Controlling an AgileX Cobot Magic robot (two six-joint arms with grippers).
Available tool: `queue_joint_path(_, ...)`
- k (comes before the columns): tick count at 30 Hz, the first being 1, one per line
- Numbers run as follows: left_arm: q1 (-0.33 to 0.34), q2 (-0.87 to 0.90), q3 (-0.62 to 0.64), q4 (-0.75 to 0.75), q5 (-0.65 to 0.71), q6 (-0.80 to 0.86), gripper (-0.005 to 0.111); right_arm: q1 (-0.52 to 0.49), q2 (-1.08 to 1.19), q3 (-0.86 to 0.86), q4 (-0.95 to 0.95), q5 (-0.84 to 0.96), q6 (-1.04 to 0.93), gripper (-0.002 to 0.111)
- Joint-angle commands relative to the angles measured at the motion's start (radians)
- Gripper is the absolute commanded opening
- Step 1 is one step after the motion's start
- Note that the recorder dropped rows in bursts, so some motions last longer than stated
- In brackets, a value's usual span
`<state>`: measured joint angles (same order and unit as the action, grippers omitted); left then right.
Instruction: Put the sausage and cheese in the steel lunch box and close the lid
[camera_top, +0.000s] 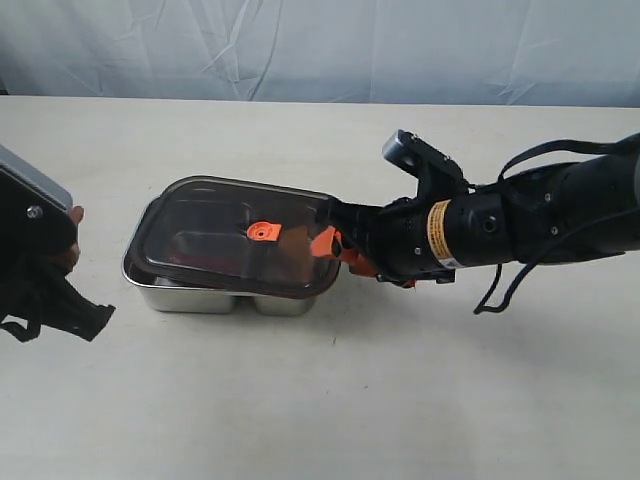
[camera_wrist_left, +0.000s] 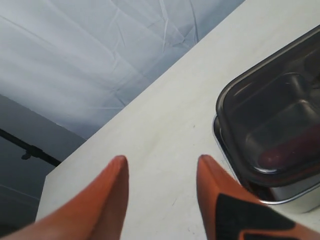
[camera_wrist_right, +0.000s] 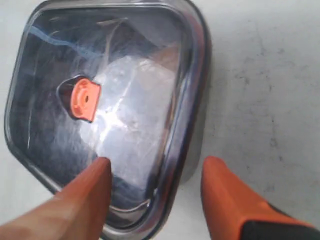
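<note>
**Lunch box with lid askew and two grippers.** One shiny rectangular stainless-steel lunch box (camera_top: 200, 298) stands on the pale table (camera_top: 350, 400). It is covered by one dark tinted transparent lid (camera_top: 215, 235), which bears a single small orange round valve (camera_top: 263, 232) at its centre. One glossy red sausage (camera_wrist_left: 290, 150) is dimly seen through the lid, inside the box; the cheese cannot be made out. Two grippers are shown. The right gripper (camera_wrist_right: 157, 161) is partly open astride the lid's end rim, gripping nothing. The left gripper (camera_wrist_left: 162, 160) is partly open over bare table beside the box, empty.
</note>
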<state>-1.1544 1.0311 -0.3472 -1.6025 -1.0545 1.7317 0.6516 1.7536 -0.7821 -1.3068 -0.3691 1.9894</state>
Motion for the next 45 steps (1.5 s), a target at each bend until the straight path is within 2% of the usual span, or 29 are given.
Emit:
queue_joint_path(1,-0.005,-0.007,-0.005,-0.002,-0.055,-0.006,0.042,0.001,-0.061,0.001,-0.084,0.012,-0.008,0.053)
queue_joint_path(6,-0.005,-0.007,-0.005,0.003,-0.098,-0.006,0.042,0.001,-0.122,0.001,-0.224,0.127,0.079,0.051)
queue_joint_path(8,-0.005,-0.007,-0.005,0.008,-0.111,-0.006,0.042,0.001,-0.138,0.001,-0.279,0.149,0.120,0.038)
queue_joint_path(9,-0.005,-0.007,-0.005,0.012,-0.121,-0.006,0.040,0.001,-0.141,0.001,-0.292,0.155,0.122,0.029)
queue_joint_path(11,-0.005,-0.007,-0.005,0.027,-0.153,-0.011,0.028,0.001,-0.143,0.001,-0.302,0.178,0.122,0.003)
queue_joint_path(12,-0.003,-0.007,-0.005,0.032,-0.167,-0.020,0.022,0.001,-0.139,0.001,-0.300,0.202,0.122,0.000)
queue_joint_path(13,-0.003,-0.007,-0.005,0.034,-0.167,-0.035,0.012,0.001,-0.129,-0.001,-0.297,0.235,0.122,0.000)
queue_joint_path(15,-0.003,-0.007,-0.005,0.030,-0.167,-0.035,0.000,-0.004,-0.106,-0.003,-0.288,0.251,0.122,-0.001)
queue_joint_path(28,-0.003,-0.007,-0.005,0.024,-0.167,-0.078,0.000,-0.004,0.082,-0.091,-0.299,0.272,0.122,-0.001)
queue_joint_path(45,-0.003,-0.007,-0.005,0.024,-0.119,-0.078,0.000,-0.004,0.167,-0.204,-0.305,0.259,0.122,-0.001)
